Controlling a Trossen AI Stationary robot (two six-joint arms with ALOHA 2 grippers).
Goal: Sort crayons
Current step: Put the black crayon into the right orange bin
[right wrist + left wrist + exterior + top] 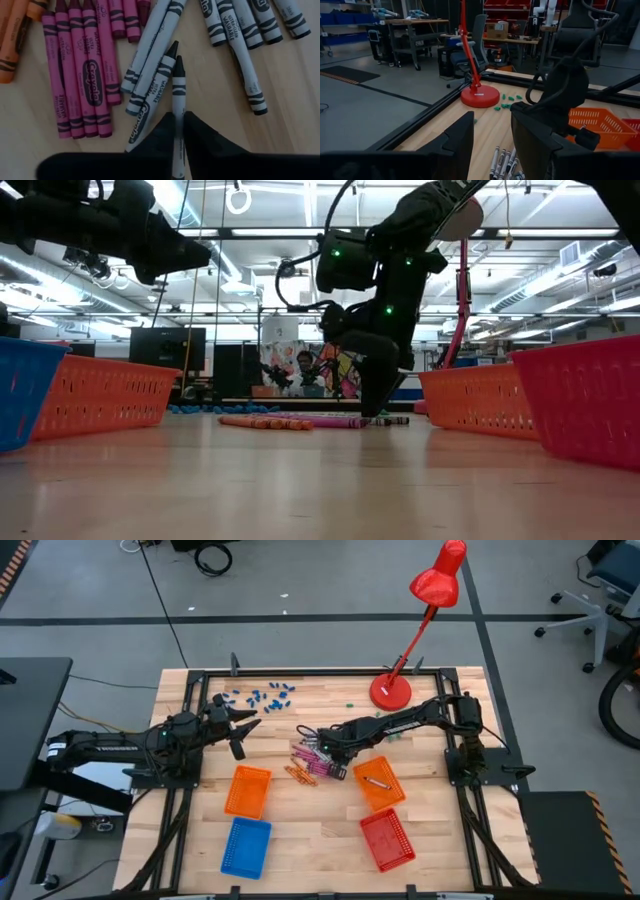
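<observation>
Crayons are piled at the centre of the high view, on the wooden table, in grey, pink and orange. The right gripper is lowered onto this pile from the right of the frame. In the right wrist view its two dark fingers are pressed together around a single grey crayon, which runs up the middle of the frame with its dark tip near the centre. Pink crayons are laid side by side at the left of that frame, with orange ones at the far left edge and more grey ones at the upper right.

One crayon is seen lying inside the orange basket just right of the pile. A red basket is placed below it, and a second orange basket and a blue basket stand at the lower left of centre. Small blue pieces are scattered near the table's top edge, and a red lamp stands at the upper right.

The left gripper is held above the table at the left of the pile, its fingers spread apart and empty.
</observation>
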